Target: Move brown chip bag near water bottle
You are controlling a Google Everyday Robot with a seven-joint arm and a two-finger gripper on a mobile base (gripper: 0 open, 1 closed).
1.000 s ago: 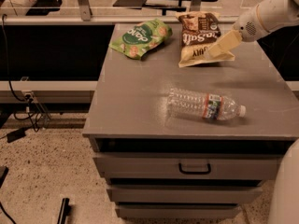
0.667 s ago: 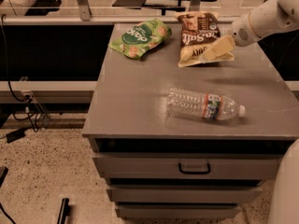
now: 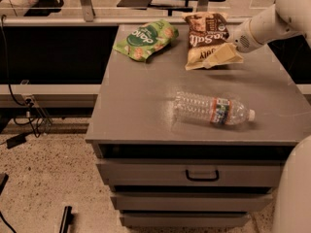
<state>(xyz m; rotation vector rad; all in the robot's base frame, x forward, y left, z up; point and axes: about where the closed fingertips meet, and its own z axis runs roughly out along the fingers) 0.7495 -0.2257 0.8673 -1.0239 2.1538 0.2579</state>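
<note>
- Camera view: the tool (image 3: pixel 224 56) is at the upper right of the frame, touching the brown chip bag (image 3: pixel 206 33). I cannot tell if it is spread or pinching.
- The bag lies at the back of the tabletop (image 3: pixel 141 106), beside a green snack bag (image 3: pixel 146 40).
- The water bottle (image 3: pixel 211 109) lies on its side, lower right, apart from the bag.

Grey cabinet top (image 3: pixel 146 106) with three things lying on it.
Along the back, a green snack bag (image 3: pixel 145 39) and the brown chip bag (image 3: pixel 206 33), my gripper (image 3: pixel 221 57) at the bag's near corner; the water bottle (image 3: pixel 211 109) lies on its side nearer the front.
</note>
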